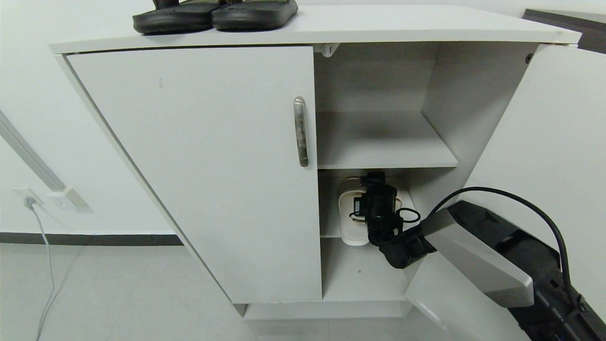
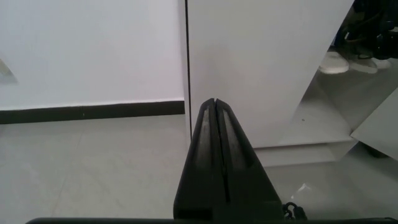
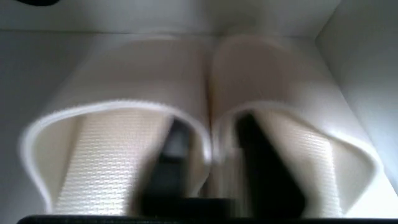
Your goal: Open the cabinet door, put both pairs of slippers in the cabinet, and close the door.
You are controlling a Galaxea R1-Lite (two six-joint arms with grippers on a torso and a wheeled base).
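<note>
Black slippers (image 1: 213,16) atop the cabinet (image 1: 189,166) are cut off. In its lower compartment the right hand (image 1: 378,206) releases the white slippers (image 1: 349,232), partly hiding them. The left hand (image 2: 214,109), pressed closed, hangs beside the cabinet.

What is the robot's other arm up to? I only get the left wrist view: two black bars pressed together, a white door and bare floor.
Observer: The right arm's jaws are inside the open right half of the cabinet. They are at a pair of white slippers under the shelf, with one jaw tucked into each slipper and the two inner walls between them.
Operator: And where is the second pair?
Observer: The black slippers sit on the cabinet's top, above the shut left door.
</note>
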